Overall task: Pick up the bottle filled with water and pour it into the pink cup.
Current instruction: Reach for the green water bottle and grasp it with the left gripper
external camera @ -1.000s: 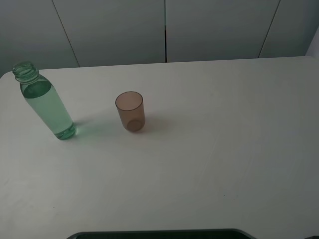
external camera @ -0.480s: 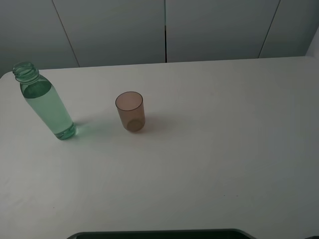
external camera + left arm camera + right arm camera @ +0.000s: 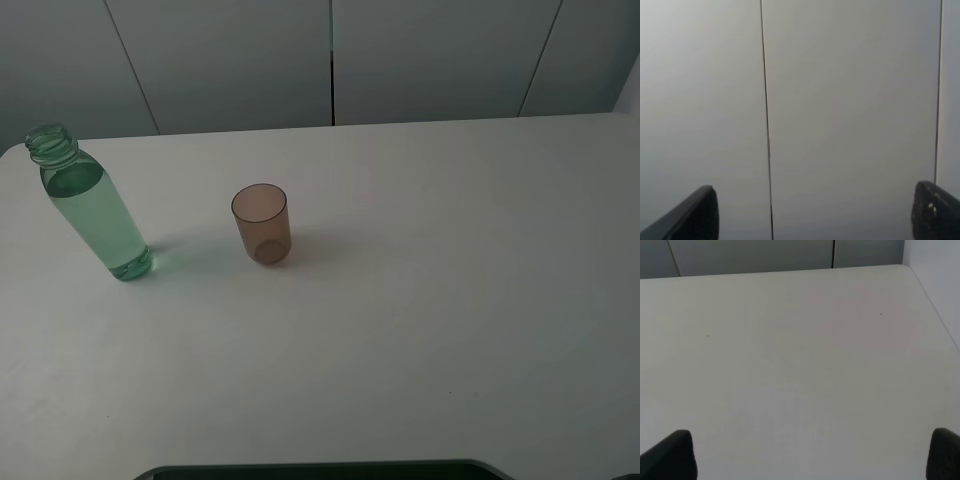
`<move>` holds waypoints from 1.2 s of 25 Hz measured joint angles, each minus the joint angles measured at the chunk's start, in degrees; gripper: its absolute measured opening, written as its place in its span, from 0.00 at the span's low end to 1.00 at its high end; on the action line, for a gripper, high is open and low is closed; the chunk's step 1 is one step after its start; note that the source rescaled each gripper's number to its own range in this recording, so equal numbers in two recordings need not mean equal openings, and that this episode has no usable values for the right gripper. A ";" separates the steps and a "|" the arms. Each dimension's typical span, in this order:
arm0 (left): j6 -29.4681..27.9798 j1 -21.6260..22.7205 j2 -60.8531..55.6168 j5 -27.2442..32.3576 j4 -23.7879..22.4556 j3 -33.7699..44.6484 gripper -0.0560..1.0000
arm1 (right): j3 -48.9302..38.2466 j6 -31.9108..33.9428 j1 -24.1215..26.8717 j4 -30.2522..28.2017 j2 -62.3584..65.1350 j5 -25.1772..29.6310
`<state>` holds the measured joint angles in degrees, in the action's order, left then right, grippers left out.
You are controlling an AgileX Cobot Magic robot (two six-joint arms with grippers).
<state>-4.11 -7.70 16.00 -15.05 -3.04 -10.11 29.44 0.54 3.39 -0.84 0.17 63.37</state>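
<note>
- Exterior high view: the bottle (image 3: 95,215) stood on its base at the far left of the white surface (image 3: 430,300), close to the left edge. It was uncapped, its threaded neck bare, with clear green-tinted water up to about the shoulder.
- To its right, well apart from it, the pink cup (image 3: 262,225) stood upright with its mouth open to the top. It was much shorter than the bottle, and its round bottom showed through the translucent wall.
- Right of the cup the surface ran pale and plain to the right edge. Grey wall panels (image 3: 230,60) stood behind the far edge, and a dark strip (image 3: 320,470) lay along the near edge.
- Left wrist view: the left jaws were spread wide, one dark fingertip (image 3: 692,217) at each side of the picture. Nothing was held between them, and only grey panelled wall with a thin vertical seam showed past them.
- Right wrist view: the right jaws were likewise wide apart, one dark fingertip (image 3: 672,455) at each side, and gripped nothing. White surface stretched beyond them to the far edge and the wall.
</note>
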 joint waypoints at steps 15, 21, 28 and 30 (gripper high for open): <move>4.11 0.00 8.18 -12.73 0.36 9.93 0.97 | 0.00 0.00 0.00 0.10 0.00 0.00; 7.36 0.00 11.96 -14.67 3.04 9.93 0.97 | 0.00 0.00 0.00 0.10 0.00 0.00; 9.83 0.00 20.83 -22.73 4.45 9.93 0.97 | 0.00 0.00 0.00 0.10 0.00 0.00; 10.35 0.00 23.89 -25.09 4.55 9.93 0.97 | 0.00 0.00 0.00 0.10 0.00 0.00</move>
<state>6.24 -7.70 39.89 -40.14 1.51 -0.18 29.44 0.54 3.39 -0.74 0.17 63.37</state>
